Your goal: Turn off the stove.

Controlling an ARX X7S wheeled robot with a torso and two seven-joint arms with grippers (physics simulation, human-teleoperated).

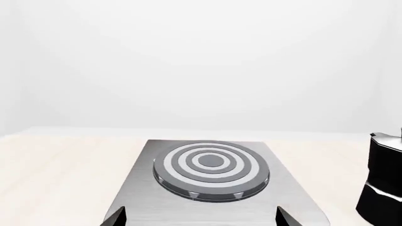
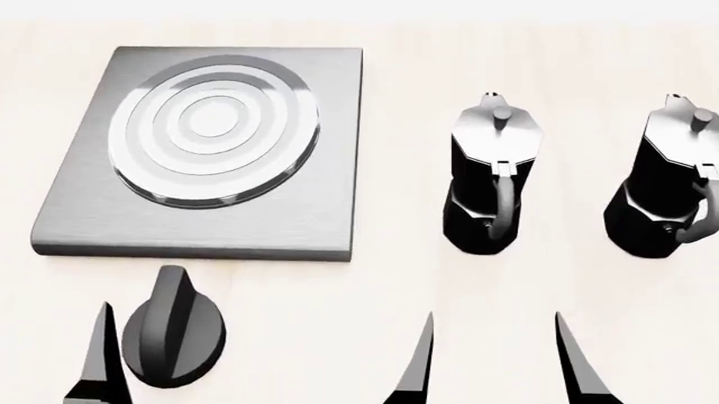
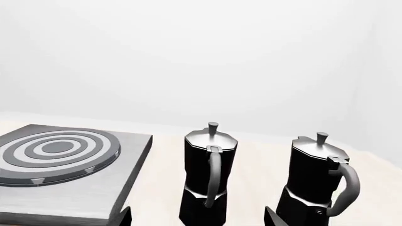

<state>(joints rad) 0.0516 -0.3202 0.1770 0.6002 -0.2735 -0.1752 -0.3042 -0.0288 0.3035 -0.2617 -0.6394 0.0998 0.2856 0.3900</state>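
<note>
1. The left gripper [image 2: 146, 358] hangs low over the pale table [image 2: 405, 168] with its jaws spread wide; only one dark fingertip [image 2: 101, 353] shows clearly in the head view.
2. The black ridged knob [image 2: 172, 330] sits just beside that fingertip, toward the other jaw, apart from the finger and not clamped.
3. Straight ahead of the left gripper lies the stove [image 2: 214, 143], a flat grey plate with a ringed burner [image 2: 214, 126]; the knob rests just short of its near edge.
4. In the left wrist view both fingertips frame the stove's near edge.
5. The right gripper [image 2: 494, 358] hovers with its jaws wide and nothing between them.
6. Ahead of the right gripper stand two moka pots: the nearer moka pot [image 2: 491, 177] slightly toward the stove, the outer moka pot [image 2: 671, 177] further out on the other side.
</note>
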